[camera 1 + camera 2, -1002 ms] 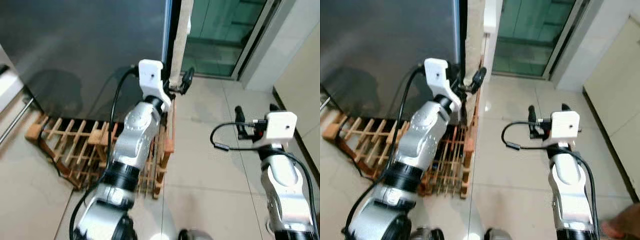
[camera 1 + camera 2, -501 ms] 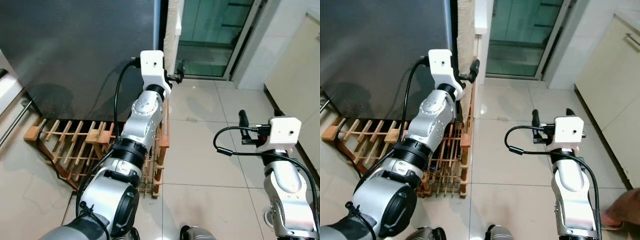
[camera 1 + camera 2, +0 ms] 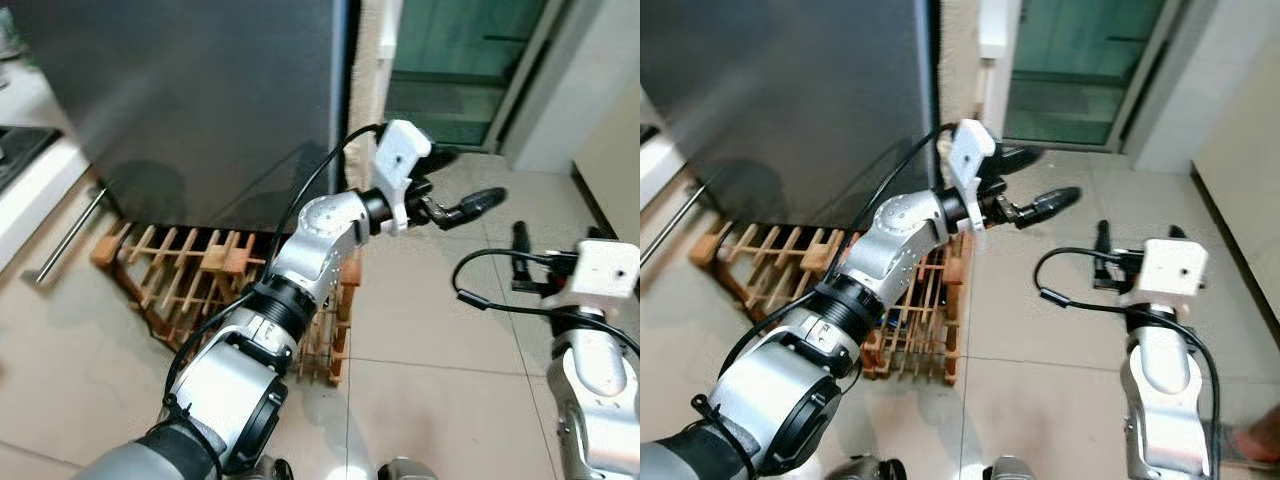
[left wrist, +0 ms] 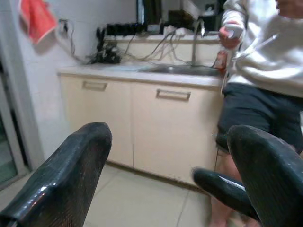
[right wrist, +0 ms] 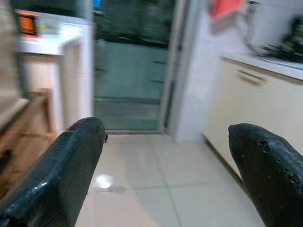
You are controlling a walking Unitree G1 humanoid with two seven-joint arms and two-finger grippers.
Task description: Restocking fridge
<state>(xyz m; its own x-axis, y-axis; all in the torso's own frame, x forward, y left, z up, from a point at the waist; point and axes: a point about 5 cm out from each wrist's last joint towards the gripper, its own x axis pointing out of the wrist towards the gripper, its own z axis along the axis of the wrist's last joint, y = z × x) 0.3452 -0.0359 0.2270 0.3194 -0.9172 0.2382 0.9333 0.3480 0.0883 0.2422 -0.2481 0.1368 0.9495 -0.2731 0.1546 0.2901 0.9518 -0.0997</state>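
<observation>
The dark grey fridge stands shut at the upper left. My left arm reaches forward past its right edge, and my left gripper is open, pointing right over the tile floor and away from the door. In the left wrist view its fingers are spread with nothing between them. My right gripper hovers low at the right above the floor, open and empty, and its fingers are wide apart in the right wrist view.
A wooden slatted rack lies on the floor against the fridge's base. A glass door is behind it, and a white counter is at the left. A person stands by beige cabinets, with a foot near my right side.
My left gripper has swung from the fridge's right edge out to the right, now pointing sideways. The camera has shifted. The right gripper has also moved, staying at the same height.
</observation>
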